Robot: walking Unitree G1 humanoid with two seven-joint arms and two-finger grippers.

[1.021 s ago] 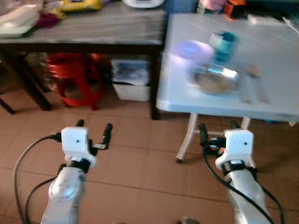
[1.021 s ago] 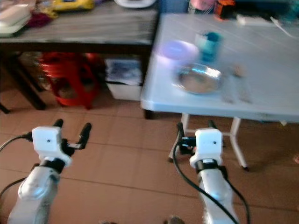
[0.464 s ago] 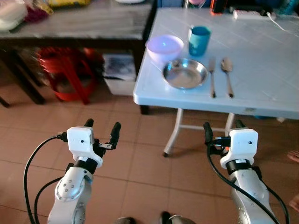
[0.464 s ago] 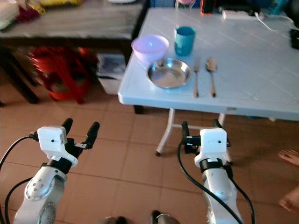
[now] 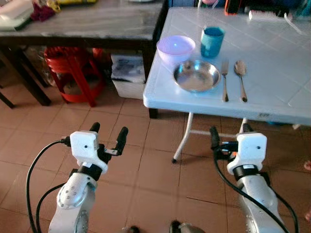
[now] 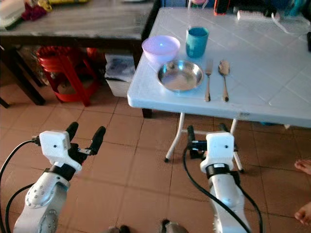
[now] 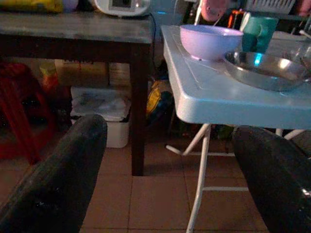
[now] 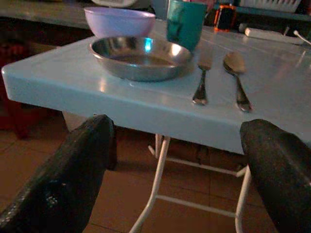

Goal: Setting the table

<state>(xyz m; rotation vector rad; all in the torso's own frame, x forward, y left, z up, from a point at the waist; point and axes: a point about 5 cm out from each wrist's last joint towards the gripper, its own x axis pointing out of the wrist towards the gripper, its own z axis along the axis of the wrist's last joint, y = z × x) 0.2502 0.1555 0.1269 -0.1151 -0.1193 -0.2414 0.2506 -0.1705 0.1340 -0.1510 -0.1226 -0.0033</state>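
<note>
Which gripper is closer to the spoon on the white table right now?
The right gripper. It hovers open just off the table's near edge, almost straight below the spoon. The left gripper, also open, is over the floor tiles well off to the left of the table.

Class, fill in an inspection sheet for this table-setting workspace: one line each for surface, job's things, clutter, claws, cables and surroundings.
Surface: white folding table, plastic top, near edge bare.
Job's things: steel plate near the table's left corner; lilac bowl behind it to the left; teal cup behind it; fork then spoon lying side by side to the plate's right.
Clutter: power strip at the table's far edge.
Claws: left claw open, empty, over the floor; right claw open, empty, below the table's front edge.
Cables: black cable looping off the left wrist; another along the right arm.
Surroundings: dark wooden side table; red stool and white bin beneath it; brown tiled floor.
</note>
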